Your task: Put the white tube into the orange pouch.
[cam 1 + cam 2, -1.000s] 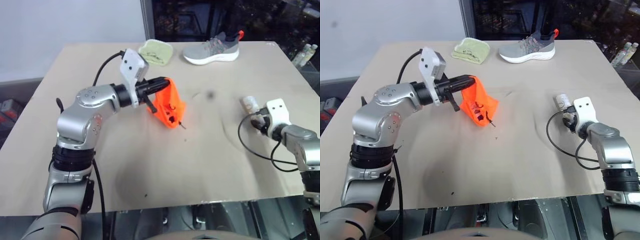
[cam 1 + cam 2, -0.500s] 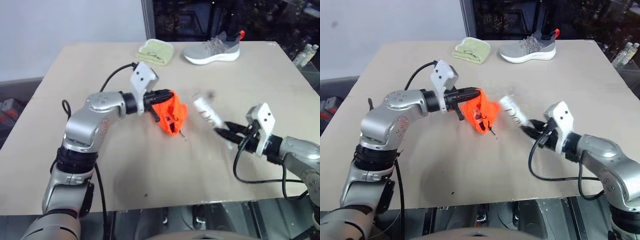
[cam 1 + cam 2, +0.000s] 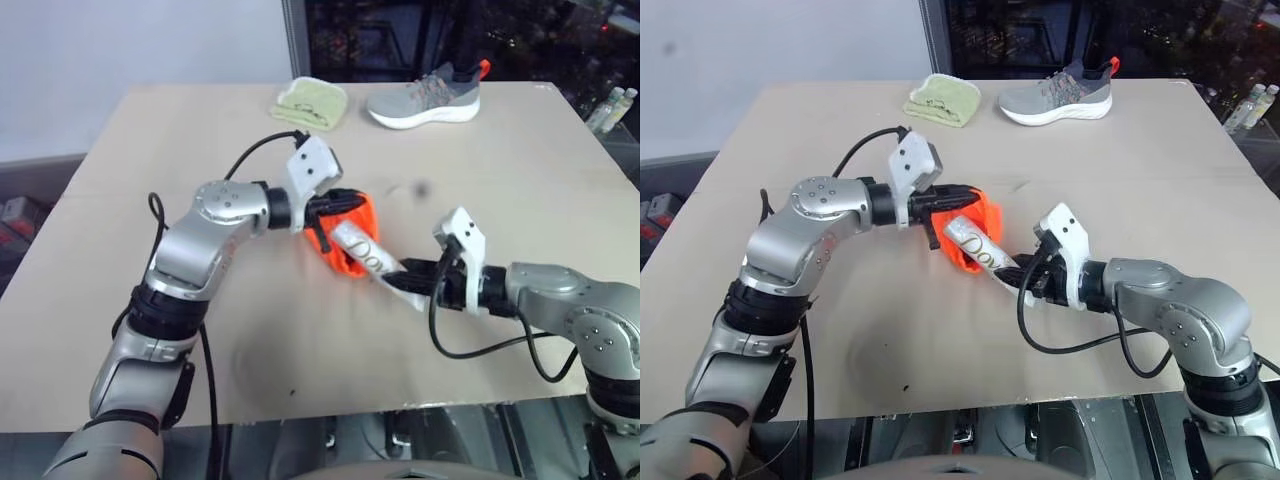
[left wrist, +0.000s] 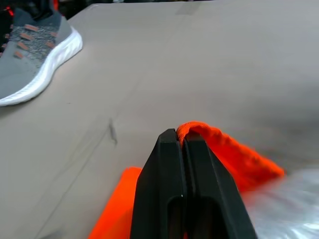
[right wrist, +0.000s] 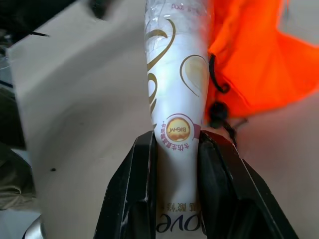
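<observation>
Above the bare tan table top (image 3: pixel 150 130), the bright orange fabric pouch (image 3: pixel 345 232) is pinched by one edge in the left gripper (image 3: pixel 962 195), so its limp mouth may be missed by the slim white gold-printed squeeze tube (image 3: pixel 365 255) clamped in the right gripper (image 3: pixel 400 282) against it.

Left gripper (image 3: pixel 958 196) pinches top edge of orange pouch (image 3: pixel 980 222), lifted off table (image 3: pixel 1120 160). Right gripper (image 3: pixel 1012 272) clamps white tube (image 3: pixel 976 249), its far end at the pouch. Green cloth (image 3: pixel 939 100), grey shoe (image 3: pixel 1058 91) at far edge.
</observation>
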